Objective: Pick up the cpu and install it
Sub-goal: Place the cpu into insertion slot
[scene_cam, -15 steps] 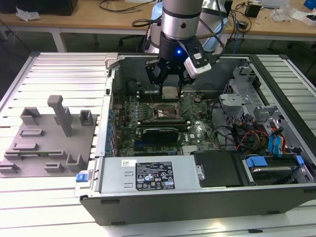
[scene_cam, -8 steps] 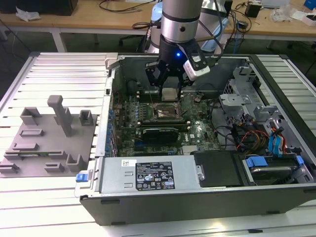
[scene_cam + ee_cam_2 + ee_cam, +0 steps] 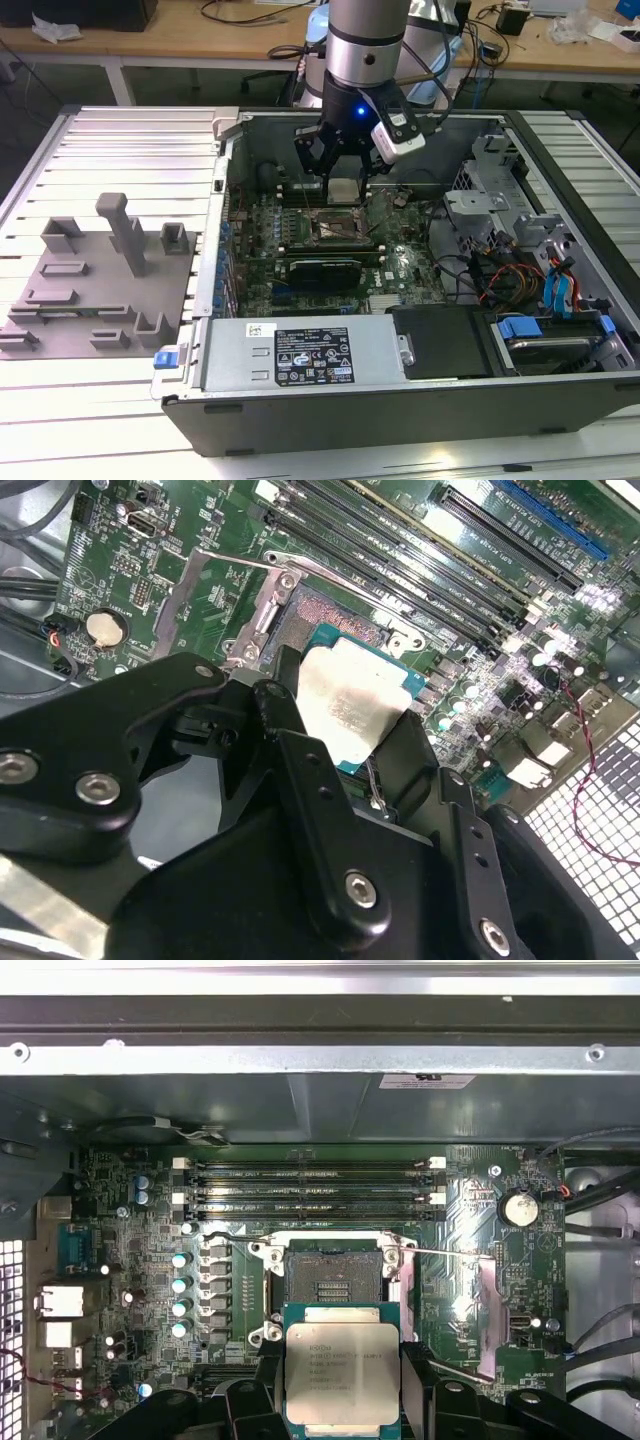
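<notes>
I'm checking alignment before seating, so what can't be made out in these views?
Underside of the cpu: faces away in both wrist views.
Pin condition in the socket: too small in the first wrist view.
Part of the socket: covered by the cpu in the second wrist view.
Gap between cpu and socket: the exterior view looks obliquely down and the pincer crowds it.

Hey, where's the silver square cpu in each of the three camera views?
Exterior view: silver-topped square cpu held in the black gripper above the green motherboard.
Second wrist view: cpu in the gripper, by the open dark metal-rimmed socket.
First wrist view: cpu in the gripper, by the socket.
Shared landmark: that socket.
</notes>
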`<state>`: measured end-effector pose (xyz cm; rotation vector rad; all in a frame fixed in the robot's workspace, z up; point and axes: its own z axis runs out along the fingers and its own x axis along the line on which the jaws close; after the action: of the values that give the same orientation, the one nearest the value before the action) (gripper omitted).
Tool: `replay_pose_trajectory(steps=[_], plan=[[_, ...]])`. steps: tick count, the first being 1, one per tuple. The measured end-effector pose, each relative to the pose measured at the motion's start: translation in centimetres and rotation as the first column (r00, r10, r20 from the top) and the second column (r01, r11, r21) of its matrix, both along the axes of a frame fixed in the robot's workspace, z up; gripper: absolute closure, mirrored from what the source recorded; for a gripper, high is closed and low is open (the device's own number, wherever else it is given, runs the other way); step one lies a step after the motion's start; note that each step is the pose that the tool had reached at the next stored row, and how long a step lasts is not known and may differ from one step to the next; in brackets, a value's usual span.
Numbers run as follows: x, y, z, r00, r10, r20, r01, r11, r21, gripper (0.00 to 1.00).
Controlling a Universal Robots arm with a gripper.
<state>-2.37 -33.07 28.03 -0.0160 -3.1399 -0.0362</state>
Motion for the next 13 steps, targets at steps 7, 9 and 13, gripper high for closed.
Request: replay_pose_trajectory(steps=[7, 9, 13], plan=[[0.0, 0.0, -0.02, 1.0, -0.01, 0.0, 0.01, 1.0, 0.0, 0.45], [0.0, 0.0, -0.03, 0.9997, -0.026, 0.0, 0.026, 0.9997, 0.0, 0.45], [0.0, 0.0, -0.05, 0.9954, -0.096, 0.0, 0.096, 0.9954, 0.0, 0.45]])
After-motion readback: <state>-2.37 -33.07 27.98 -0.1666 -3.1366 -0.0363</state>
